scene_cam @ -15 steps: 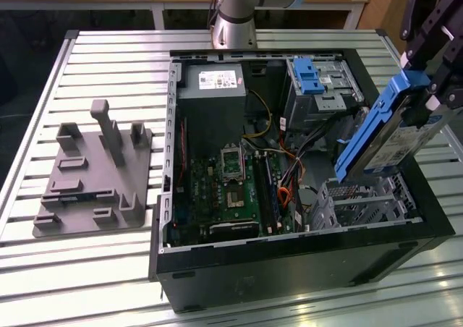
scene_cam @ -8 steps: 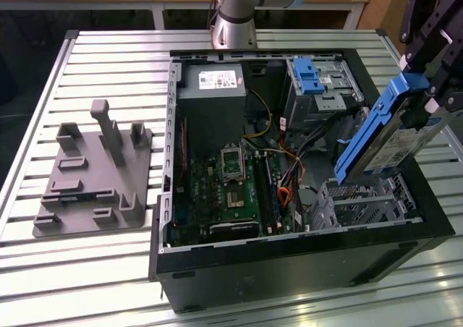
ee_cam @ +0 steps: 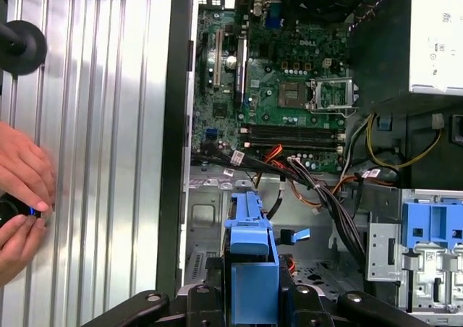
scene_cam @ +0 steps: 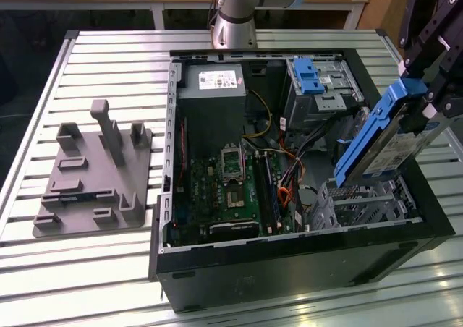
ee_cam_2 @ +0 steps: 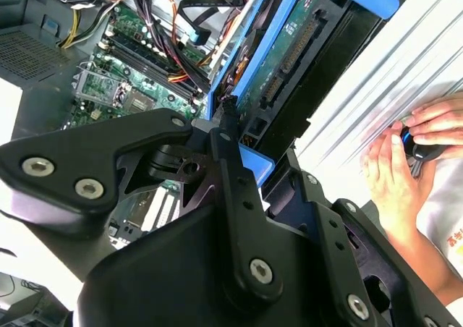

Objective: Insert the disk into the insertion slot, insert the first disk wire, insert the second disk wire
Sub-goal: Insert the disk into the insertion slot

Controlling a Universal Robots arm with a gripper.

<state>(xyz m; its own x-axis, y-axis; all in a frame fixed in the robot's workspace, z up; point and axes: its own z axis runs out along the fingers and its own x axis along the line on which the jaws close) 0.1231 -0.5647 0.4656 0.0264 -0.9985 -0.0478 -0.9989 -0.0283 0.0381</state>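
**A:** Quick one, where's the disk (scene_cam: 383, 139) sitting right now?

**B:** Not sitting at all. It's up in the air at about 3 o'clock in the exterior view, over the edge of the open computer case (scene_cam: 289, 269). The gripper (scene_cam: 423, 103) has it by the upper end, and in the second wrist view the fingers (ee_cam_2: 230, 160) are pinched on the blue carrier frame from both sides.

**A:** Flat or tilted?

**B:** Steeply tilted, with the top end pointing to roughly 1 o'clock. The lower end is down by the insertion slot (scene_cam: 365, 204) — the perforated silver cage at 4 o'clock of the case. It isn't seated, and I can't tell if the bottom corner touches the cage rim.

**A:** What else is around?

**B:** The motherboard (scene_cam: 224, 189) is mid-case, the power supply (scene_cam: 213, 85) at 11 o'clock and the blue-latched bay (scene_cam: 312, 77) at 1 o'clock. A grey fixture plate (scene_cam: 87, 182) lies on the slatted table (scene_cam: 79, 269) at 9 o'clock, close beside the case. In the first wrist view a person's hands (ee_cam: 22, 189) are on the table beside the case, around something small and dark.
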